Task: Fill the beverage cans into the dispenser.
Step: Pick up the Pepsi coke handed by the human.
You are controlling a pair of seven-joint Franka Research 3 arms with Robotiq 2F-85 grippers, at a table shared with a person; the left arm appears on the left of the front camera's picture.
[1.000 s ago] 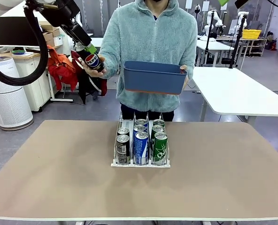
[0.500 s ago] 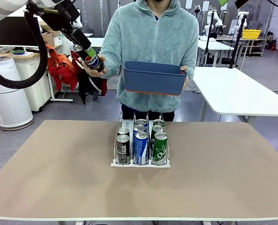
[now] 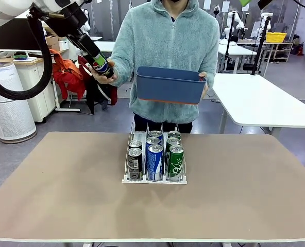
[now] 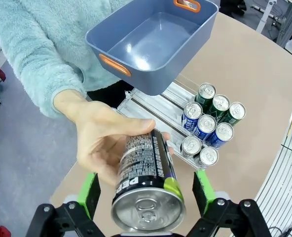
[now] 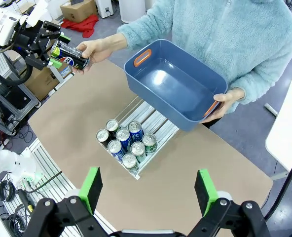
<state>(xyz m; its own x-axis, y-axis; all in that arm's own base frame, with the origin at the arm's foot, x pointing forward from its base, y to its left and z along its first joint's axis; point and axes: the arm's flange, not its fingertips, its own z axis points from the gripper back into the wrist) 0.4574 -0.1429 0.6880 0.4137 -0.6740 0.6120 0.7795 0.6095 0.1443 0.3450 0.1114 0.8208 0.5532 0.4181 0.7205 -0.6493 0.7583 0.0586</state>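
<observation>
The person's hand [image 4: 104, 143] held out a black Pepsi can [image 4: 146, 185], lying on its side well above the far left of the table [image 3: 65, 185], its silver top pointing at the left gripper [image 4: 146, 190]. That gripper's green-padded fingers [image 4: 89, 190] stood wide apart on either side of the can, not clamped on it; the hand alone seemed to carry it. The right gripper [image 5: 147, 190] hung high over the table, jaws spread, holding nothing. Below, the dispenser [image 3: 153, 180] already had eight cans in its three lanes: two black, three blue-and-white, three green. The person's other hand held a dark blue tub [image 3: 170, 84], empty inside, above the rack. To my eye the can would be stiff but thin-walled, smooth and a bit slippery, probably full and so moderately heavy for its slim size. I'd have taken it across the middle of the barrel, pads flat on opposite sides, firm enough not to slide yet not so hard as to dent.
</observation>
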